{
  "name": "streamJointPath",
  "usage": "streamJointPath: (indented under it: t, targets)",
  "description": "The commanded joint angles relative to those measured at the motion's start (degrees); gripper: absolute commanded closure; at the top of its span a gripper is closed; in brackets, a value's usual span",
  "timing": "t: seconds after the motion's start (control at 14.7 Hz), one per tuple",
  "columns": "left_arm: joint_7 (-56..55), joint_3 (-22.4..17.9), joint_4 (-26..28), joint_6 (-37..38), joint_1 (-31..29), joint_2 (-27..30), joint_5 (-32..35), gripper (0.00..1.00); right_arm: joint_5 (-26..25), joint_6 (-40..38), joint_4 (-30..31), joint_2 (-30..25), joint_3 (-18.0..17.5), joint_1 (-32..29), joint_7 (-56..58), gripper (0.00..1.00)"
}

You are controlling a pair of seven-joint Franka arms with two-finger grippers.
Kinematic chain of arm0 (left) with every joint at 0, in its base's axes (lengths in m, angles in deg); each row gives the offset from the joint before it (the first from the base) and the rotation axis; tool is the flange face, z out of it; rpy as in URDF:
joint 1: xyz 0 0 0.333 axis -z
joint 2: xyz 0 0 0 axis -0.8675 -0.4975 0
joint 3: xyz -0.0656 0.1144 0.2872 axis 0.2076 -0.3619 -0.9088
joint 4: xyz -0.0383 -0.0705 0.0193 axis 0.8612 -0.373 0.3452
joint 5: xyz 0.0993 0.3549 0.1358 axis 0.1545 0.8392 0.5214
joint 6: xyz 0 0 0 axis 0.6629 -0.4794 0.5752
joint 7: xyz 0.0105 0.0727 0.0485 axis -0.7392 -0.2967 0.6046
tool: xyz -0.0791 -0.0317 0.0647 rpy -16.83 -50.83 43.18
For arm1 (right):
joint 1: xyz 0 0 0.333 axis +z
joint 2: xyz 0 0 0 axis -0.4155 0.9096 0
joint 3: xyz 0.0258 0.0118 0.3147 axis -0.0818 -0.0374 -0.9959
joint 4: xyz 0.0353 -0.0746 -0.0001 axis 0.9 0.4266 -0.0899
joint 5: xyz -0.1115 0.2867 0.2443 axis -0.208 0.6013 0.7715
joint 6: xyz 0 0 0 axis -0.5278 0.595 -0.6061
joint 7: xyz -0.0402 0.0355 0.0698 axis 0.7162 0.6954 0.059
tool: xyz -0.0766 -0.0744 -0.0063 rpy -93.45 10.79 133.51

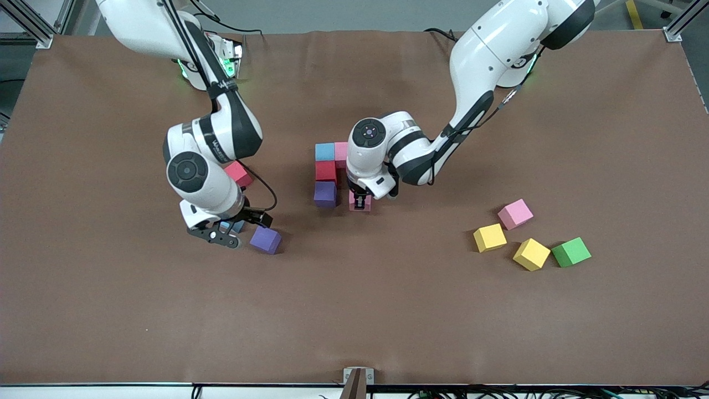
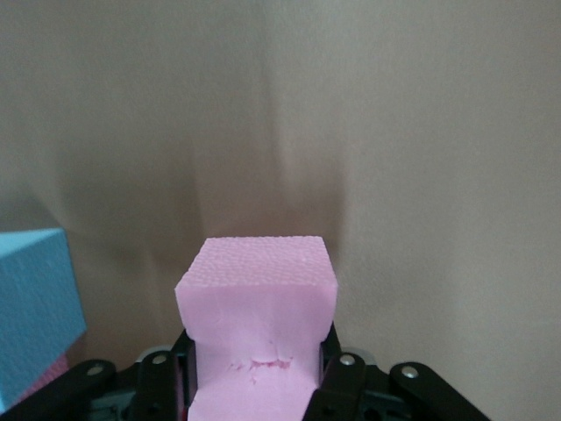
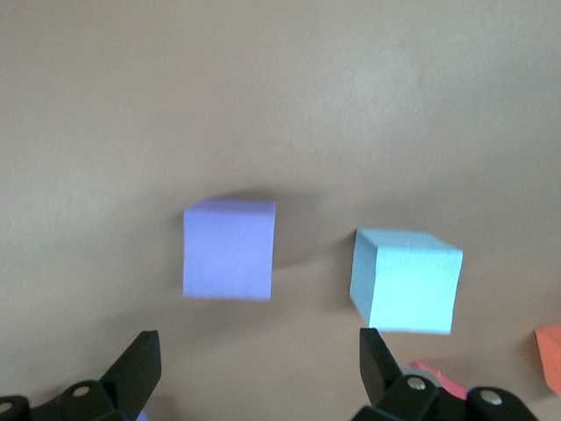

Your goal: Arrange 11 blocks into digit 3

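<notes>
left gripper [image 1: 361, 204]: clamped on pink cube [image 2: 257, 324], beside purple cube [image 1: 325, 194] | right gripper [image 1: 219, 235]: fingers spread, holding nothing, beside loose purple cube [image 1: 265, 240]

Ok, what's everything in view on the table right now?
placed blocks: four, light blue, pink, red, purple, clustered mid-table
held pink block: one, beside the cluster
loose purple block: one, by the right gripper
loose light blue block: one, beside it
reddish block: one, partly hidden by the right arm
pink cube: one, toward the left arm's end
yellow cubes: two, nearer the camera
green cube: one, beside them
table: one, brown
left gripper: shut on the held pink block
right gripper: open, over the table
</notes>
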Motion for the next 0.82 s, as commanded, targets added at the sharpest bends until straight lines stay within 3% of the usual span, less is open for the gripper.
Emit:
streamJointPath:
  t: [0.0,0.2,0.75]
  targets:
    - [-0.12,-5.27,-4.13,0.04,6.03,-2.16,-3.25,0.61,0.61,1.17,-5.74,5.34,-0.67,-1.28,-0.63,0.0]
    - [-0.12,-8.19,-5.89,0.04,9.82,-3.48,-5.81,0.61,0.18,0.91,-12.16,11.32,-0.67,-0.58,-5.63,0.0]
    - [-0.12,-8.37,-7.03,0.04,10.62,-4.19,-7.65,0.58,0.44,4.41,-11.4,14.86,-0.85,-0.58,-6.43,0.0]
